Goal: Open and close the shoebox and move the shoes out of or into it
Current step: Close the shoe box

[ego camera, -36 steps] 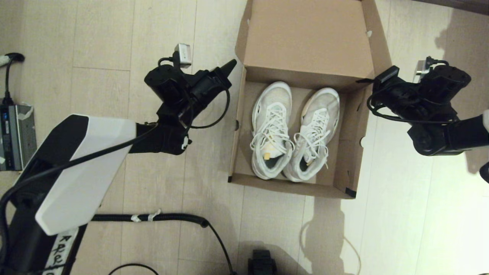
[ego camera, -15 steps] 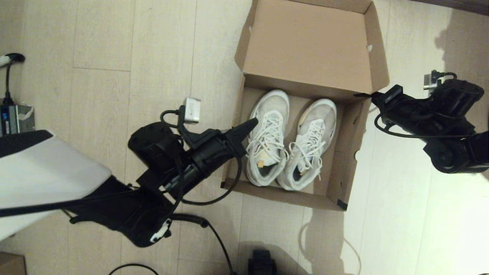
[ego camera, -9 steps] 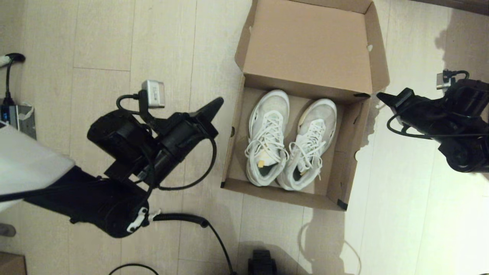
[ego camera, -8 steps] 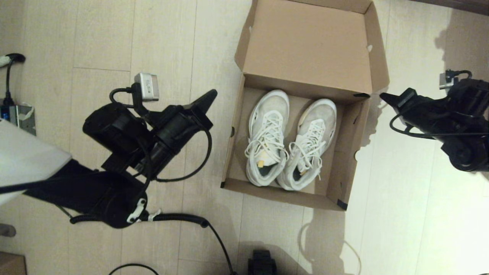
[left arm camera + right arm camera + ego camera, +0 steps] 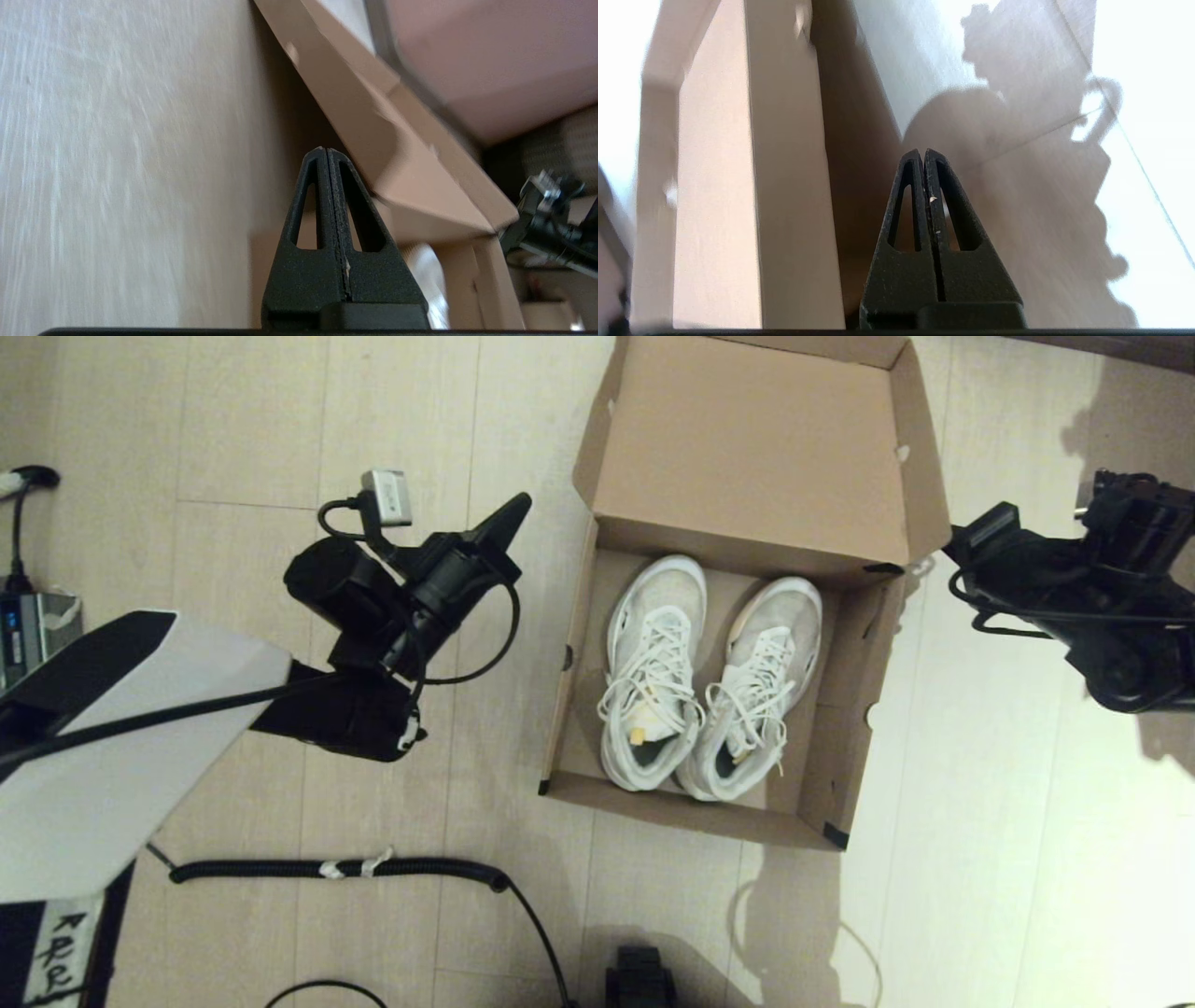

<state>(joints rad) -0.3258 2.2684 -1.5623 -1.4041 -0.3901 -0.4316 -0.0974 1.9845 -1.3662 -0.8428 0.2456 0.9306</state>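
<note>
I've got the shoebox [image 5: 738, 644] open on the floor [image 5: 233, 429], lid flap laid back away from me, the shoes [image 5: 705, 677] side by side inside, toes pointing away. My left pincer [image 5: 512, 513] sits pressed closed, empty, just beside the box's left wall; the right pincer [image 5: 971, 534], likewise closed, hangs off the lid's right edge. Left looks nearer the shoes.

place: home-like room – pale wood-plank floor [image 5: 280, 429] | power strip [image 5: 33, 625]
</note>
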